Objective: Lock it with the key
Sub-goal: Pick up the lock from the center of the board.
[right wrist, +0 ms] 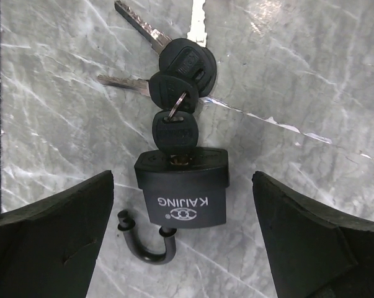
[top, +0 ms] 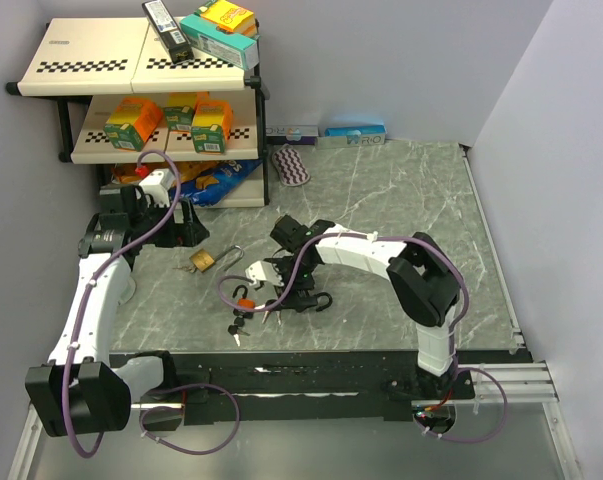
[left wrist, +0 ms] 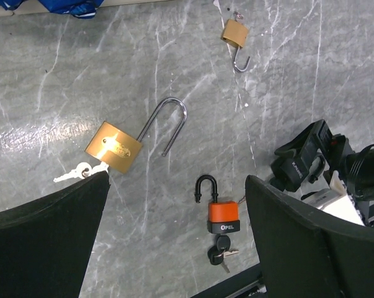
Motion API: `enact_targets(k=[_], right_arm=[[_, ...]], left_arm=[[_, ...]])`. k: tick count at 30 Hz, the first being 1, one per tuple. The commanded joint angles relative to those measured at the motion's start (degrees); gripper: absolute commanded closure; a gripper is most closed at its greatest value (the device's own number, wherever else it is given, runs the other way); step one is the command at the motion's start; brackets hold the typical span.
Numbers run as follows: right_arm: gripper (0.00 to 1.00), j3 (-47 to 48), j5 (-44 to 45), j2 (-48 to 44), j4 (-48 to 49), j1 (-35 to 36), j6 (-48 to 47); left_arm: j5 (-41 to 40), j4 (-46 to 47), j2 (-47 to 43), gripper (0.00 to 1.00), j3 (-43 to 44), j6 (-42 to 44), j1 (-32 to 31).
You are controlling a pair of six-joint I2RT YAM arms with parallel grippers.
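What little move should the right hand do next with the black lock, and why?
Probably lower the right gripper and close it on the black padlock. The jaws stand open on either side of it, a key already sits in it, and its shackle is open, so it likely needs gripping first.

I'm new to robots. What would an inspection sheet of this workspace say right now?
Surface: grey marbled table.
Job's things: black padlock, key inserted, shackle open; orange padlock; large brass padlock and small brass padlock, shackles open.
Clutter: patterned pouch and flat boxes by the back wall.
Grippers: left gripper open, empty; right gripper open, straddling the black padlock.
Cables: purple cables looped along both arms.
Surroundings: shelf rack holding cartons; white walls.
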Motion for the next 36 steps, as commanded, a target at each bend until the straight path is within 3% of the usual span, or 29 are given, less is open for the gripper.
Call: enact_targets(k=[1,15,22,25,28,36], right_arm=[[0.04,-1.29,-0.67,0.44,2.13,0.47,-2.32],[0.18,-8.14,0.82,-1.32,8.89,0.38,-3.46],[0.56,-9.2,0.03,-5.53,11.36,0.3,-0.3],[0.81,-7.72,-2.68,-8.34,10.66,-0.84,3.56],[0.98,-4.65,-8.22,-11.32,9.26,-3.83,9.97],[1.0,2.58,-23.86,-18.88,12.93,-18.05,37.12]], left_arm=[[-0.72,2.55,-0.6,0.04,0.4,-3.41,-0.01],[0.5,7.13,-4.2,0.04,1.1,-6.59,-0.01],[5.6,4.05,-3.68,0.04,2.78,-1.31,-0.01],[7.36,3.96,-3.59,0.04,3.04,-1.83,-0.01],[9.47,4.57,-3.59,0.04,3.3,-2.09,-0.01],[15.36,7.29,-1.75,0.04,3.39,-4.2,0.08]])
